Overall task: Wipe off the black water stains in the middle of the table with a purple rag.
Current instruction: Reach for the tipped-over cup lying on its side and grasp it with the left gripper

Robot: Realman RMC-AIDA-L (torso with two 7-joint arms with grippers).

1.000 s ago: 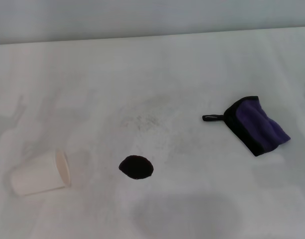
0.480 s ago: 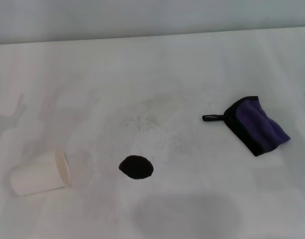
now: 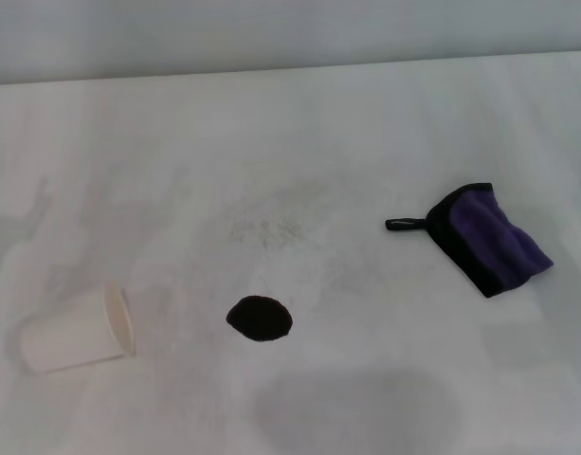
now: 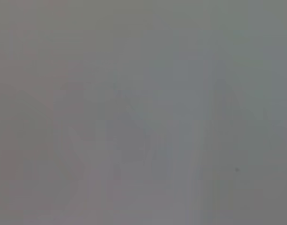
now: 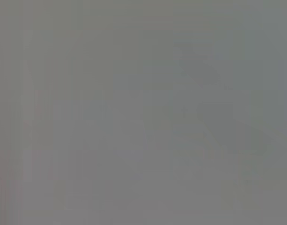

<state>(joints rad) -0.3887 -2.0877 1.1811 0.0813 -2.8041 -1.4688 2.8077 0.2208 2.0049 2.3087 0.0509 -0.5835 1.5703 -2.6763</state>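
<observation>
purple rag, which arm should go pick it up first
Probably the right. The purple rag lies on the robot's right side of the table, right of the black stain; the tipped paper cup is on the left. Neither gripper is in view.

A plain, featureless grey surface fills the whole left wrist view.
</observation>
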